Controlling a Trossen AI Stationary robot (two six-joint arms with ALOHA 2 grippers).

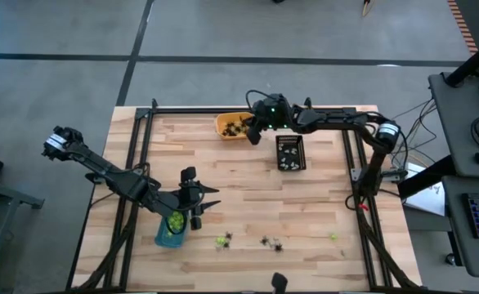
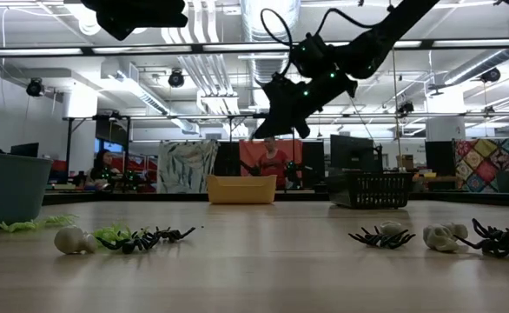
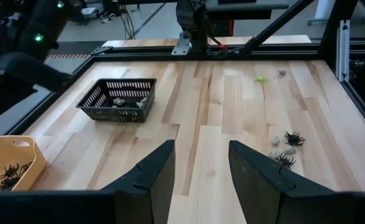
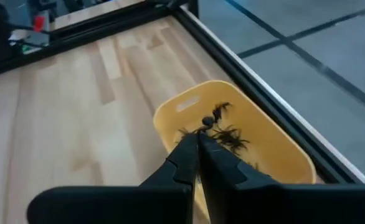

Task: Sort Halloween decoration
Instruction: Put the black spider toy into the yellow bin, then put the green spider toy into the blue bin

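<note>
Fingers, right (image 4: 198,140): pressed together over the orange tray (image 4: 282,149), pinching a small dark spider at the tips — as far as the wrist view shows.
Fingers, left (image 3: 201,168): apart, holding nothing, over bare wood beyond and right of the blue tray (image 1: 171,231) at the worktop's (image 1: 248,171) near-left.
Sorted: black spiders (image 4: 227,135) lie in the orange tray, whitish bits in the black basket (image 3: 119,99), green ones (image 1: 175,220) in the blue tray.
Left: a loose scatter (image 1: 268,242) near the front edge — spiders, whitish pieces, some green — plus one green piece (image 1: 333,237) off to the right.
Progress: I judge it well past halfway.
Low view: shows the loose pieces (image 2: 124,238) close up, but nothing inside the trays.
High view: gives tray contents and both arms.
</note>
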